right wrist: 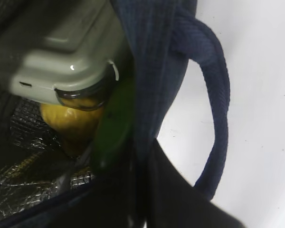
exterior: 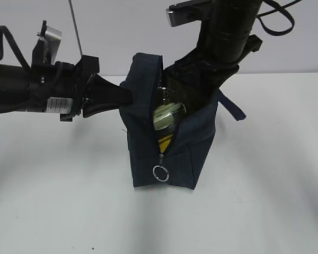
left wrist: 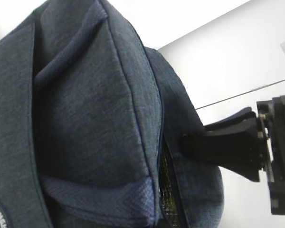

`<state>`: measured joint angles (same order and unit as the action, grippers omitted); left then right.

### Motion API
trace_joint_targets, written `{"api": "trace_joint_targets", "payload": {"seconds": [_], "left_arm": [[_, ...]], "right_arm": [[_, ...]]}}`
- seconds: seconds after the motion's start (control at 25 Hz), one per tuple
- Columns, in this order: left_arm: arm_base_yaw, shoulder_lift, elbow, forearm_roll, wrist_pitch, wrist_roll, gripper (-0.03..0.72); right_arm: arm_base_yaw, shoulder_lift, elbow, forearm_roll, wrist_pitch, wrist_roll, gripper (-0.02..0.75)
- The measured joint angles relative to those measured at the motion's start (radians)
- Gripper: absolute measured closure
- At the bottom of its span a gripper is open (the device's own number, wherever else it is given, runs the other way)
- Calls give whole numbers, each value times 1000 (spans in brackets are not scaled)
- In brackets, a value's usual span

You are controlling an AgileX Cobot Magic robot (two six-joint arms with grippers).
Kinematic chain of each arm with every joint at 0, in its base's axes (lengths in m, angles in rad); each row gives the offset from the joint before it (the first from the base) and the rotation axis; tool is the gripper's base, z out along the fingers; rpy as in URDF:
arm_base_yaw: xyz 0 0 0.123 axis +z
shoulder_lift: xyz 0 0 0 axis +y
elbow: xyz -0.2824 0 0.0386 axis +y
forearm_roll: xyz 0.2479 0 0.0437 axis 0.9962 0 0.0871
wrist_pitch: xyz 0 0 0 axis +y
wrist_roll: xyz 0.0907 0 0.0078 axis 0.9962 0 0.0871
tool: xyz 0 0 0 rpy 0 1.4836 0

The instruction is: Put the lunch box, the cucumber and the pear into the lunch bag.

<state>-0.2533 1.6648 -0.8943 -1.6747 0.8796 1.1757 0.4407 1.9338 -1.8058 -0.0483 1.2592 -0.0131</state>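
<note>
The navy lunch bag point(exterior: 191, 153) stands on the white table with its zipper open. Inside show the sage-green lunch box point(exterior: 167, 116) and the yellow pear point(exterior: 165, 140) below it. My left gripper point(exterior: 126, 98) is shut on the bag's left edge; one finger point(left wrist: 218, 147) lies outside the fabric point(left wrist: 85, 118). My right gripper point(exterior: 201, 71) reaches down at the bag's top right. In the right wrist view the lunch box point(right wrist: 61, 52) sits over the pear point(right wrist: 71, 121), and the blurred green cucumber point(right wrist: 114, 123) leans against the bag wall point(right wrist: 147, 57). One finger point(right wrist: 180, 190) is outside that wall.
The zipper's metal ring pull point(exterior: 160, 173) hangs at the bag's front bottom. The loop handle point(right wrist: 218, 104) hangs outside the right wall, over the white table point(exterior: 53, 201). Silver foil lining point(right wrist: 23, 180) shows inside the bag.
</note>
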Motion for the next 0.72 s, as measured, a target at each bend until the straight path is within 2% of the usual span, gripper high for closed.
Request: {"api": "trace_joint_targets", "payload": {"seconds": [0.36,0.72], "left_arm": [[0,0,0,0,7,0,704],[0,0,0,0,10,0,704]], "right_arm": [[0,-46,2,-40,-2,-3,731],[0,-85,5,-7,1,-115,731]]}}
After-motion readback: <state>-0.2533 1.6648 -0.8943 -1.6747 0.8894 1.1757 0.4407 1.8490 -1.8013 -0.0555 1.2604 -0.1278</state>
